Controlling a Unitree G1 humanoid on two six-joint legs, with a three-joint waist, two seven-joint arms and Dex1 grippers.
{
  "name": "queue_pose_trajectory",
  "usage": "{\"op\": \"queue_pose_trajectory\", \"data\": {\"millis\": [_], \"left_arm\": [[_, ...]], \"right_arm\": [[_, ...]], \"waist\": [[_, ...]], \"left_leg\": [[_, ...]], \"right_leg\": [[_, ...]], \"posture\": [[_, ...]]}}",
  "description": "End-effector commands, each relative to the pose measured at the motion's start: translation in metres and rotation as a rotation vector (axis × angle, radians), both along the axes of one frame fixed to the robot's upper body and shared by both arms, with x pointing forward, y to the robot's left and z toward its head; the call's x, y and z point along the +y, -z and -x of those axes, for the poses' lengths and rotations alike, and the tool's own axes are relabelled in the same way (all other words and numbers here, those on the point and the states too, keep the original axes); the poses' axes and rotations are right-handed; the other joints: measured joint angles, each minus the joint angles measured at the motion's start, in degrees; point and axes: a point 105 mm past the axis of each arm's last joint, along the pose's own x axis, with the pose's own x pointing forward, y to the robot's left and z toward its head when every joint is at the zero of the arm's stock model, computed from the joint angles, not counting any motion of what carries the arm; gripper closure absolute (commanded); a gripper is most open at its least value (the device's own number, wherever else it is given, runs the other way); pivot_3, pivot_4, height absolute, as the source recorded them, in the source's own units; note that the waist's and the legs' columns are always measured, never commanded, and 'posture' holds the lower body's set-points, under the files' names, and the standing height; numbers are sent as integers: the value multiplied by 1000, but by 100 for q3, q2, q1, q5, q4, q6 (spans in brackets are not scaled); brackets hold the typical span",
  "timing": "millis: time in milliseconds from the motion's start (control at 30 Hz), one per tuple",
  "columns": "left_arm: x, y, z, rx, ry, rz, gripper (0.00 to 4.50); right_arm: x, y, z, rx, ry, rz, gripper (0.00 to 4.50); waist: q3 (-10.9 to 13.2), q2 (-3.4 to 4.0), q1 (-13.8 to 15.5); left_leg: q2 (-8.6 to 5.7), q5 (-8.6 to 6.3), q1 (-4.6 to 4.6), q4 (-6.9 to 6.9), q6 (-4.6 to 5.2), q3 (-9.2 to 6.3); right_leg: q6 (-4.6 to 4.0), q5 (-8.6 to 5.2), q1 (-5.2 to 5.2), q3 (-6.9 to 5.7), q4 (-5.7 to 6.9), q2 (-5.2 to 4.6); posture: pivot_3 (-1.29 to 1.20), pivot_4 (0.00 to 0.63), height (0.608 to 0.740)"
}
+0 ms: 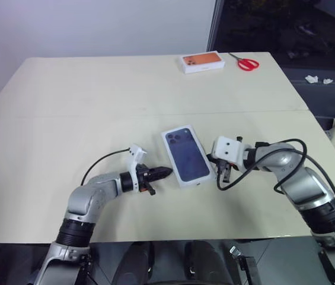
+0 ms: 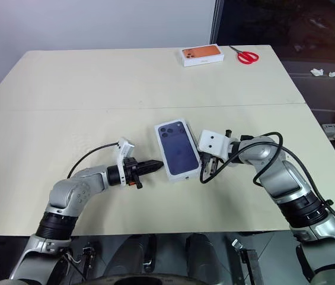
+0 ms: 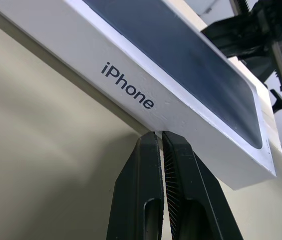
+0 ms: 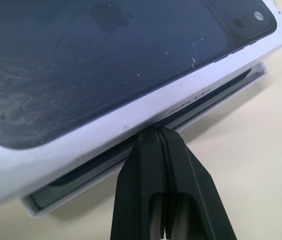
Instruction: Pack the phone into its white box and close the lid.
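Now the lid (image 1: 185,154) sits skewed on its white box (image 4: 145,145) mid-worktop (image 1: 96,95), with both your left hand (image 1: 166,173) and right hand (image 1: 223,176) pinched together, empty, at opposite long sides. Treat it as light, stiff, slippery card: press down evenly on the lid's edges rather than squeezing.

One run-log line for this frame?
lid: white phone-picture lid on white box, not fully seated | left gripper: shut | right gripper: shut
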Motion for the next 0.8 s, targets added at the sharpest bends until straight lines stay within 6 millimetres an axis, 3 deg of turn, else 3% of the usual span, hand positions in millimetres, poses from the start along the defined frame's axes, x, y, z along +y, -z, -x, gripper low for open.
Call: {"op": "queue_pose_trajectory", "data": {"millis": [33, 467, 800], "left_arm": [[-2, -11, 2, -33, 9, 32, 4277], [-18, -10, 0, -39, 27, 40, 4277], [-21, -19, -6, -64, 21, 52, 4277]], "right_arm": [[5, -4, 1, -39, -32, 15, 4465], [-7, -22, -12, -76, 16, 4, 4465], [-8, -10, -7, -60, 15, 28, 4465]], "waist": [[0, 0, 0], [0, 0, 1], [0, 0, 0]], "left_leg": [[0, 0, 0, 0, 0, 0], [-3, 2, 2, 2, -3, 0], [-3, 2, 2, 1, -3, 0]], "right_leg": [[0, 0, 0, 0, 0, 0], [0, 0, 2, 0, 2, -1], [0, 0, 2, 0, 3, 0]], "posture": [[0, 150, 740], [0, 150, 740], [0, 150, 740]]}}
